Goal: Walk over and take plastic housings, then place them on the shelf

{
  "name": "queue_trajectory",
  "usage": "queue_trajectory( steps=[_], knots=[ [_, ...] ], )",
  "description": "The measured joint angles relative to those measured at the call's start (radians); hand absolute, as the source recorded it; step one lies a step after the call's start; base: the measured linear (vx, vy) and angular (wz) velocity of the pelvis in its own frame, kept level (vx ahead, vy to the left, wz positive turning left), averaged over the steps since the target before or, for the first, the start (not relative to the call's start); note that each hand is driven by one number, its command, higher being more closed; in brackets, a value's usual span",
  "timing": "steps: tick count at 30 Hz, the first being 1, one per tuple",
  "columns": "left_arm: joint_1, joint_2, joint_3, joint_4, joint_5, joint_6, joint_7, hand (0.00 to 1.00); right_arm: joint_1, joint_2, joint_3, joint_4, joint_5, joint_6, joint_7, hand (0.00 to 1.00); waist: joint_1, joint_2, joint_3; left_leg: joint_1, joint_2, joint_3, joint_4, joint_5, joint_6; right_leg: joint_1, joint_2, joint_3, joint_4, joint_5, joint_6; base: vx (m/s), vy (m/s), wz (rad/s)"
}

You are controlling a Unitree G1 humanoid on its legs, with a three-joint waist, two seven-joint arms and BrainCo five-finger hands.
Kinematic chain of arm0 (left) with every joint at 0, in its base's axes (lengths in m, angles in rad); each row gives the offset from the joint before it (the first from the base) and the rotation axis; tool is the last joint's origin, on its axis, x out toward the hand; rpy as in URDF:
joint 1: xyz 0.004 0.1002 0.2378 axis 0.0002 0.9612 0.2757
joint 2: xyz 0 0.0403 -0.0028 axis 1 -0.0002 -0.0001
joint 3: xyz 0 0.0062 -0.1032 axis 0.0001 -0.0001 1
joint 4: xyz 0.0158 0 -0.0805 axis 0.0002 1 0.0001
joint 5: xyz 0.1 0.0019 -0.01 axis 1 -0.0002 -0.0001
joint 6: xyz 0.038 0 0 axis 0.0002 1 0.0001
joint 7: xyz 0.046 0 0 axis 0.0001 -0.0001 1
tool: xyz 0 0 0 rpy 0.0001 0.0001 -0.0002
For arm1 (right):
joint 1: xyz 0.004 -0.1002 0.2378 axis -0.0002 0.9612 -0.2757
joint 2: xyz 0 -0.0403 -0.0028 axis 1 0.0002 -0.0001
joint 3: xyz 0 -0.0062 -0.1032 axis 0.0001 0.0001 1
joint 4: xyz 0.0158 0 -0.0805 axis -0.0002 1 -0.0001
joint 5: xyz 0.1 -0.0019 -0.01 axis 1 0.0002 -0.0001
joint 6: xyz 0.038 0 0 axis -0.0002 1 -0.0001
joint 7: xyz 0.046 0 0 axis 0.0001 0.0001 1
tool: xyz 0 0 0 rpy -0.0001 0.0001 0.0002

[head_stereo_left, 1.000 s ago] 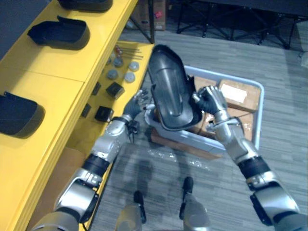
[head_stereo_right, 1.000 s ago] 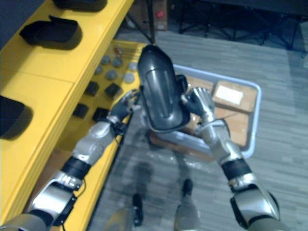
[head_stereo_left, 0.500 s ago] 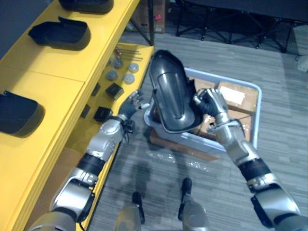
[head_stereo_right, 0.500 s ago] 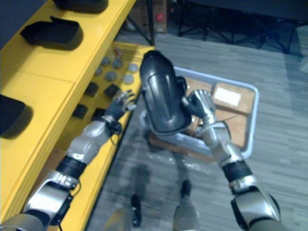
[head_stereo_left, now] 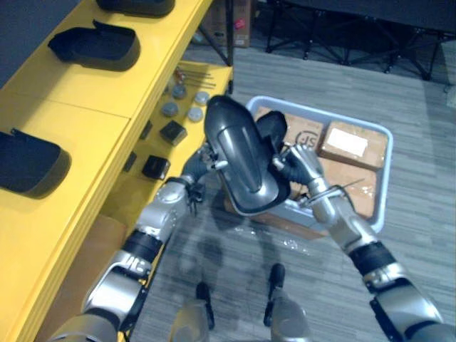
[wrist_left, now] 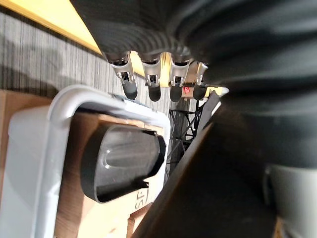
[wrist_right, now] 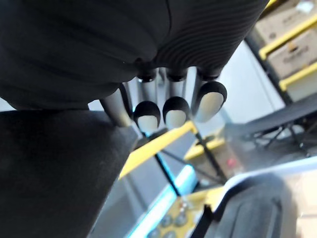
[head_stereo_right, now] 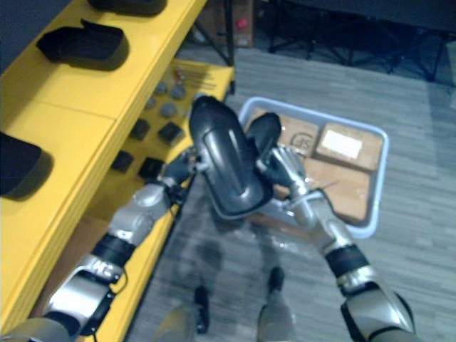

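Note:
A large dark plastic housing [head_stereo_left: 239,160] hangs tilted above the near left corner of a grey bin [head_stereo_left: 385,178]. My right hand [head_stereo_left: 303,165] is shut on its right rim. On the housing's left side my left hand [head_stereo_left: 203,158] rests with straight fingers [wrist_left: 151,82]. In the right wrist view the housing's dark wall [wrist_right: 54,168] lies right against the right hand's fingers [wrist_right: 171,111]. A second dark housing [head_stereo_left: 269,132] lies inside the bin, seen from the left wrist as housing [wrist_left: 124,161]. Three more housings [head_stereo_left: 96,46] [head_stereo_left: 28,162] lie on the yellow shelf top [head_stereo_left: 85,92].
Cardboard boxes [head_stereo_left: 349,142] fill the bin's floor. The shelf's lower yellow level carries round grey parts [head_stereo_left: 185,110] and small black blocks [head_stereo_left: 171,132] close to my left arm. Black folding stands [head_stereo_left: 342,35] are at the back on the grey floor.
The held housing has come down and swung left. My left hand, apart from it before, now lies against its left side. The view has also shifted.

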Motion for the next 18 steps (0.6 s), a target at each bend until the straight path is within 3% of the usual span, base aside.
queue_trajectory(
  steps=[9, 10, 16, 18],
  knots=[
    [0.094, -0.001, -0.018, 0.001, 0.030, -0.077, 0.000, 0.00, 0.077, 0.006, 0.023, 0.000, -0.013, -0.040, -0.001, 1.00, 0.008, 0.019, -0.023, -0.013, -0.001, -0.014, 0.002, 0.000, 0.000, -0.002, -0.001, -0.016, 0.000, 0.000, 0.000, 0.00, -0.001, 0.04],
    [0.103, -0.001, -0.024, 0.001, 0.030, -0.087, 0.001, 1.00, 0.083, 0.007, 0.027, 0.000, -0.013, -0.041, -0.002, 1.00, 0.008, 0.019, -0.026, -0.013, -0.001, -0.014, 0.001, 0.000, 0.000, -0.002, 0.000, -0.016, 0.000, 0.000, 0.000, 0.00, 0.000, 0.00],
    [0.152, -0.029, -0.050, 0.001, 0.018, -0.155, 0.007, 1.00, 0.141, 0.020, 0.041, 0.000, -0.005, -0.046, -0.050, 1.00, 0.009, 0.019, -0.046, -0.013, 0.000, -0.013, 0.002, 0.000, 0.000, -0.002, 0.000, -0.015, 0.000, -0.001, 0.000, 0.00, 0.000, 0.00],
    [0.158, -0.040, -0.052, 0.001, 0.011, -0.177, 0.013, 1.00, 0.149, 0.021, 0.041, -0.001, 0.001, -0.070, -0.068, 1.00, 0.009, 0.019, -0.046, -0.013, 0.000, -0.013, 0.002, 0.000, 0.000, -0.002, 0.000, -0.015, 0.000, -0.001, -0.001, 0.00, 0.000, 0.00]
  ],
)
